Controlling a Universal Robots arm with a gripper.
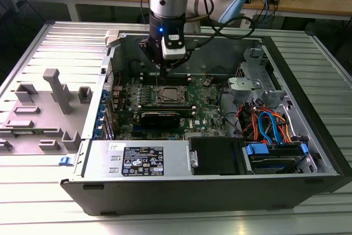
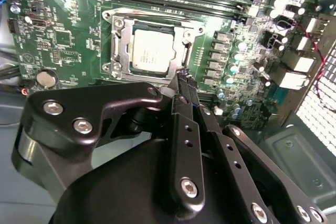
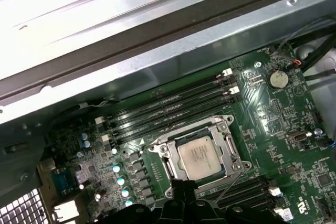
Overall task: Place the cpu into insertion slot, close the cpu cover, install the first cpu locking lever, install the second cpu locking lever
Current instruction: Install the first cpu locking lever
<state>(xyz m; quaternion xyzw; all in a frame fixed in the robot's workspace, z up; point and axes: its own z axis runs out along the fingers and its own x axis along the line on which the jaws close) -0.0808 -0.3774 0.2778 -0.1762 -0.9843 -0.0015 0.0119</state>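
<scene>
Hanging the hand (image 2: 184, 80), pinched narrow, just beside the insertion slot (image 2: 127, 45), with the cpu (image 2: 152, 51) already lying inside under the shut cpu cover (image 2: 152, 16), likely working on a locking lever (image 3: 230, 183), needing a slow push down.

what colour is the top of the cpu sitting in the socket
The cpu top is dull silver, clearest in the second wrist view.

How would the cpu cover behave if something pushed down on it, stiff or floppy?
The cpu cover looks like thin sheet metal, so probably stiff but slightly springy, not floppy. It lies flat framing the cpu, so a downward push would likely meet firm resistance. Its bare metal may be slippery.
</scene>
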